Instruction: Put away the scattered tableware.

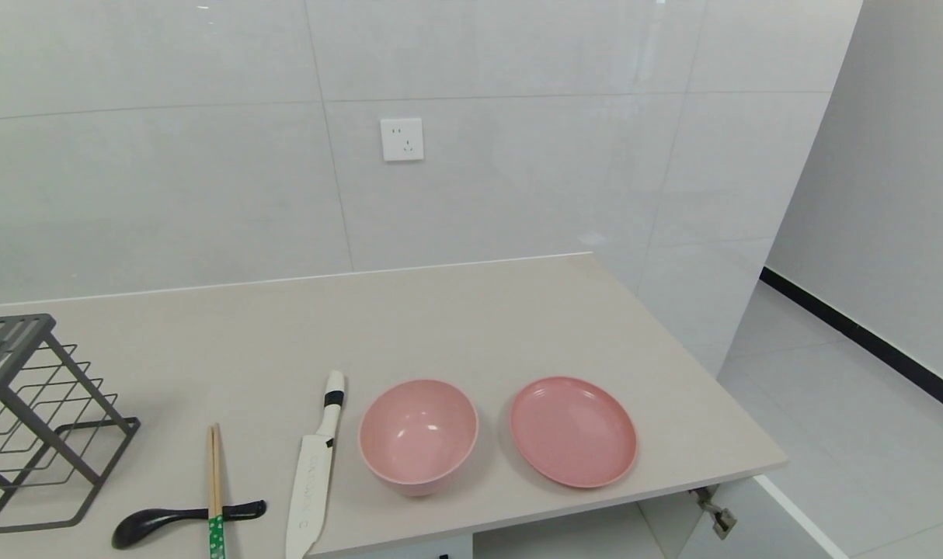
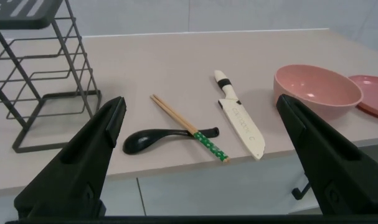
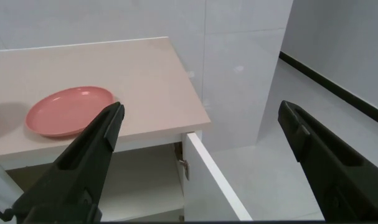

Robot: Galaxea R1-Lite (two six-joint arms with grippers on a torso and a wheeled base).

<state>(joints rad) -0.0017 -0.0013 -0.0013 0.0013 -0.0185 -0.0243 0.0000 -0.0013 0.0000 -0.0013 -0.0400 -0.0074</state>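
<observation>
Along the counter's [image 1: 479, 326] front edge lie a black spoon [image 1: 176, 519] crossed by 2 chopsticks [image 1: 216, 485], a knife [image 1: 314, 473], a pink bowl [image 1: 418, 435] and a pink plate [image 1: 572, 431]. The left gripper [image 2: 200, 101] and right gripper [image 3: 200, 107] gape wide, both empty.

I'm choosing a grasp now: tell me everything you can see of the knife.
The knife is cream-white all over and plastic-looking, with a black band round its handle and faint print on the blade. It lies flat on the counter, handle toward the wall, tip at the front edge. It sits between the chopsticks and the pink bowl, touching neither.
</observation>
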